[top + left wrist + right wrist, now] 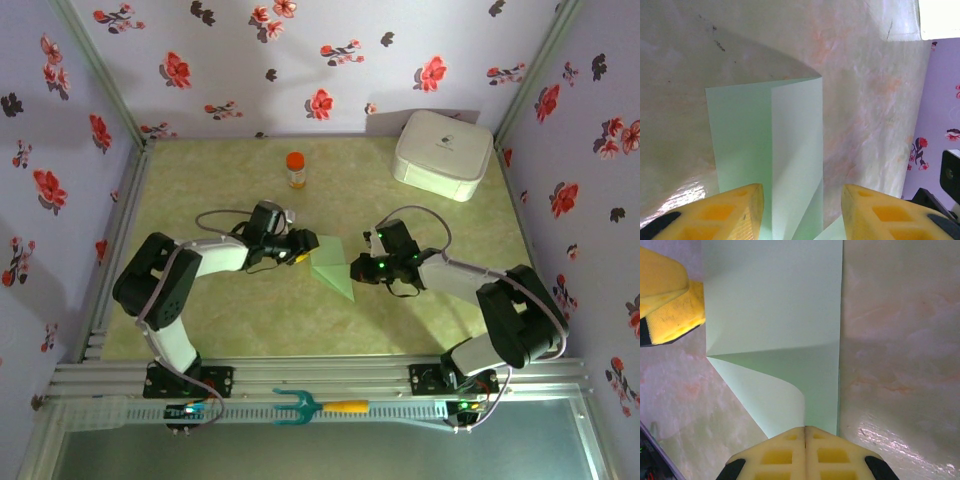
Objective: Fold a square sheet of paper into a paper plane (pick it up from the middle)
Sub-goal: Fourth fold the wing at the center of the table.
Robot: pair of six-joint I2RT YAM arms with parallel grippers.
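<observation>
Pinching the paper (775, 305) at its narrow end, my right gripper (805, 432) has both fingers pressed together on the sheet. The paper lies in the middle of the table (200, 180), partly folded, with one flap curling up close to my right fingertips. My left gripper (801, 200) has its fingers apart, astride a raised crease at the opposite edge. Whether they touch the sheet I cannot tell.
</observation>
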